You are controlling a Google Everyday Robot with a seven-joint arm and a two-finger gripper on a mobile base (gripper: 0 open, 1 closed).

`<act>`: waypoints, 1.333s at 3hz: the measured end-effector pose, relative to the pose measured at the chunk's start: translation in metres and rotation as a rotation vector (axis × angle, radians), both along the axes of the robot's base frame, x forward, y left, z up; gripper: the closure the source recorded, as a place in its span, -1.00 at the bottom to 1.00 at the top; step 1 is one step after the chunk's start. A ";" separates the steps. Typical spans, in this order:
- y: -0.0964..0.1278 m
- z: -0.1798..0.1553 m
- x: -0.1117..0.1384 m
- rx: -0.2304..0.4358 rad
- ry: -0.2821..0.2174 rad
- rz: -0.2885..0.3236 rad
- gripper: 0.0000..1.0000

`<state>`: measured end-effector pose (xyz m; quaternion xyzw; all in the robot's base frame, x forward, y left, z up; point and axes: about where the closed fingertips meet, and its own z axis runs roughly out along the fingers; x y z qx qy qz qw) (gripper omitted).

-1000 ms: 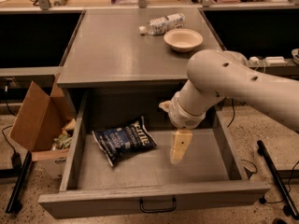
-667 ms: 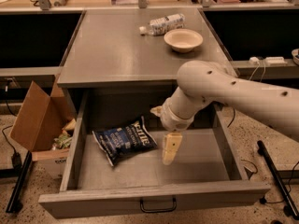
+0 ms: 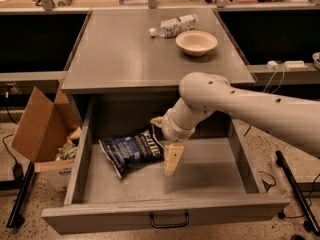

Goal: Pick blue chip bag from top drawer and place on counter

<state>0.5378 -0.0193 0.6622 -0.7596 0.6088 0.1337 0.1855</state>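
Observation:
The blue chip bag (image 3: 131,151) lies flat on the floor of the open top drawer (image 3: 210,176), left of centre, with its white lettering facing up. My gripper (image 3: 171,163) hangs inside the drawer just to the right of the bag, at its right edge, fingers pointing down. The white arm reaches in from the right. The grey counter (image 3: 120,54) sits directly above the drawer. The drawer's black handle (image 3: 169,220) is on its front panel.
On the counter's far right stand a beige bowl (image 3: 196,42) and a clear plastic water bottle (image 3: 174,25) lying on its side. An open cardboard box (image 3: 42,129) with scraps stands on the floor to the left of the drawer. Cables lie at the right.
My gripper has moved left across the drawer, from its right-middle to right beside the chip bag. The bag has not moved.

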 end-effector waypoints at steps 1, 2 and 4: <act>0.023 -0.012 0.011 0.043 0.002 0.040 -1.00; 0.035 -0.022 0.017 0.053 0.009 0.061 -1.00; 0.053 -0.045 0.025 0.062 0.041 0.090 -0.02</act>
